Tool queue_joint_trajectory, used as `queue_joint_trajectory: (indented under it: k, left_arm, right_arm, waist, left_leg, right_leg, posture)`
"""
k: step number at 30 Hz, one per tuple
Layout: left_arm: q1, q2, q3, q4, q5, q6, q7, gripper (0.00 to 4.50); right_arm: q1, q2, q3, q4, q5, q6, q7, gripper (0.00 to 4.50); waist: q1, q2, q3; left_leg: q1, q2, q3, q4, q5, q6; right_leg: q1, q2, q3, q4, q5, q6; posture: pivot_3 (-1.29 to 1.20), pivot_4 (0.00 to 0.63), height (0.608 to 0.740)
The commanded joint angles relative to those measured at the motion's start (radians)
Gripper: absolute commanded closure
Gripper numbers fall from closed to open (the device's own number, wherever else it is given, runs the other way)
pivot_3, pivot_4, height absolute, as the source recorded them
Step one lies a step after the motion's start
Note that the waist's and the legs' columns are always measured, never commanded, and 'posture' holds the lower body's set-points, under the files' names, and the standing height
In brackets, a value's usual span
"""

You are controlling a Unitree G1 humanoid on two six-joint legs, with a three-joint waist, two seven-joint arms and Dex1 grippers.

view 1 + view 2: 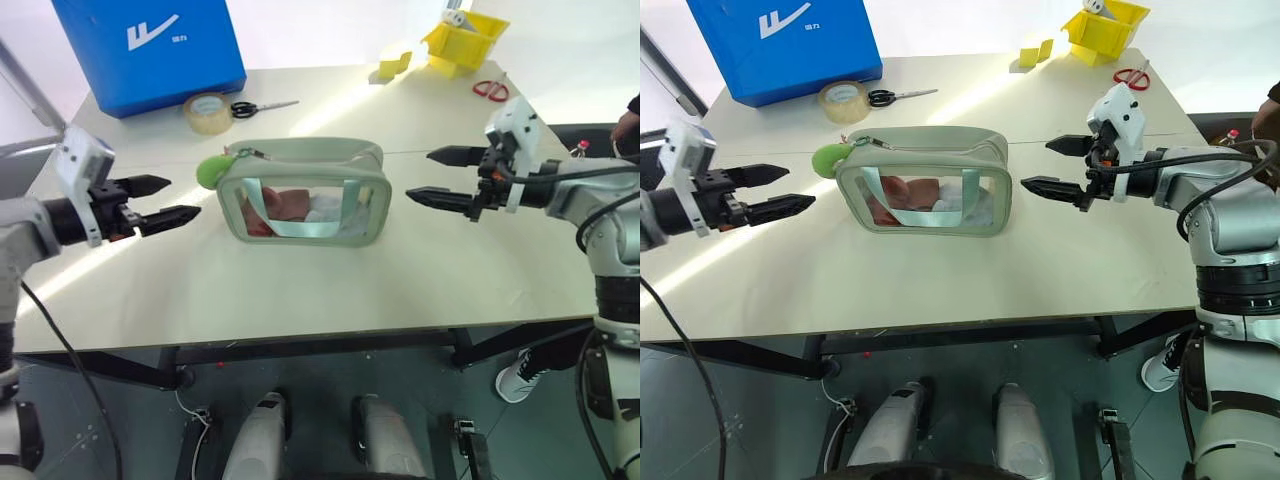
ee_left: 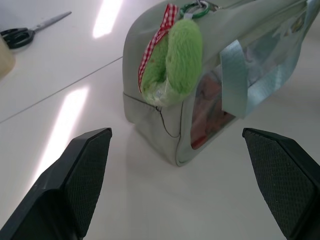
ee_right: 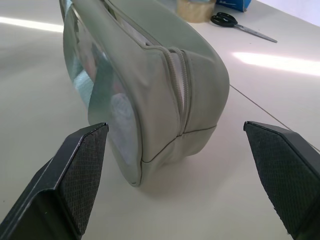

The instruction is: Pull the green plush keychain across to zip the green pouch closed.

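The green pouch stands upright in the middle of the table, its clear front window showing red and white contents. The green plush keychain hangs at the pouch's top left corner on a ring, with a red checked ribbon beside it. My left gripper hovers open a short way left of the keychain, pointing at it, touching nothing. My right gripper is open just right of the pouch's right end, where the zipper seam runs, with a gap between fingers and fabric.
A blue box stands at the back left, with a tape roll and black scissors beside it. A yellow bin, yellow sticky notes and red scissors lie at the back right. The table's front edge is near.
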Motion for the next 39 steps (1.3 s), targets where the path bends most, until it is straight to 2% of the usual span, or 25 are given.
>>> queue_joint_trajectory:
  k: [1, 5, 9, 19, 23, 26, 33, 39]
  left_arm:
    - [-0.01, -0.089, -0.037, -0.004, 0.038, -0.068, 0.065, 0.03]
    - [-0.052, -0.213, -0.079, 0.065, 0.099, -0.145, 0.145, 0.03]
    - [-0.062, -0.247, -0.095, 0.062, 0.122, -0.17, 0.158, 0.03]
    - [-0.086, -0.058, -0.062, 0.045, 0.106, -0.148, 0.032, 0.03]
    - [-0.154, -0.05, -0.059, 0.07, 0.086, -0.134, 0.014, 0.03]
    - [-0.203, -0.08, -0.073, 0.099, 0.087, -0.132, 0.02, 0.0]
    - [-0.263, -0.112, -0.114, 0.16, 0.132, -0.168, 0.004, 0.0]
    - [-0.29, -0.121, -0.147, 0.248, 0.189, -0.239, -0.029, 0.0]
  right_arm:
    - [-0.075, 0.014, 0.026, -0.049, 0.004, -0.007, 0.005, 0.0]
    - [-0.157, 0.069, 0.068, -0.027, -0.01, -0.013, -0.018, 0.0]
    - [-0.172, 0.094, 0.089, -0.009, -0.03, -0.025, -0.027, 0.0]
    - [-0.081, 0.058, 0.119, -0.011, -0.086, -0.074, -0.005, 0.0]
    - [-0.067, 0.092, 0.115, 0.003, -0.091, -0.084, -0.024, 0.0]
    - [-0.07, 0.125, 0.114, 0.03, -0.1, -0.094, -0.048, 0.8]
    - [-0.073, 0.156, 0.116, 0.033, -0.103, -0.101, -0.059, 4.47]
    - [-0.056, 0.152, 0.129, -0.001, -0.109, -0.094, -0.053, 4.47]
  waist:
    - [-0.001, 0.0, 0.0]
    - [-0.001, 0.0, 0.0]
    - [0.0, 0.0, 0.0]
    - [0.0, 0.0, 0.0]
    - [0.0, 0.0, 0.0]
    - [0.0, 0.0, 0.0]
    - [-0.003, 0.0, 0.0]
    - [-0.003, 0.0, 0.0]
  left_leg:
    - [0.0, 0.0, 0.0, 0.001, 0.0, 0.0]
    - [0.001, 0.0, 0.0, 0.007, 0.0, 0.0]
    - [0.001, 0.0, -0.001, 0.012, 0.0, 0.0]
    - [0.001, 0.0, -0.001, 0.012, 0.0, 0.0]
    - [0.001, 0.0, -0.001, 0.013, 0.0, 0.0]
    - [0.001, 0.0, -0.001, 0.013, 0.0, 0.0]
    - [0.001, 0.0, -0.001, 0.013, 0.001, 0.0]
    - [0.001, 0.0, -0.001, 0.013, 0.001, 0.0]
  right_leg:
    - [0.0, 0.0, 0.0, 0.001, 0.0, 0.0]
    - [0.0, 0.001, 0.0, 0.009, 0.0, 0.0]
    - [0.001, 0.002, 0.0, 0.01, 0.001, -0.001]
    - [0.001, 0.001, 0.001, 0.009, 0.002, -0.001]
    - [0.001, 0.001, 0.001, 0.01, 0.002, -0.001]
    - [0.002, 0.001, 0.001, 0.01, 0.002, -0.001]
    - [0.002, 0.002, 0.001, 0.01, 0.003, 0.001]
    - [0.002, 0.002, 0.001, 0.011, 0.003, 0.001]
  posture:
    - [0.0, 0.15, 0.74]
    - [0.0, 0.15, 0.74]
    - [0.0, 0.15, 0.74]
    - [0.0, 0.15, 0.74]
    - [0.0, 0.15, 0.74]
    - [0.0, 0.15, 0.74]
    - [0.0, 0.15, 0.74]
    - [0.0, 0.15, 0.74]
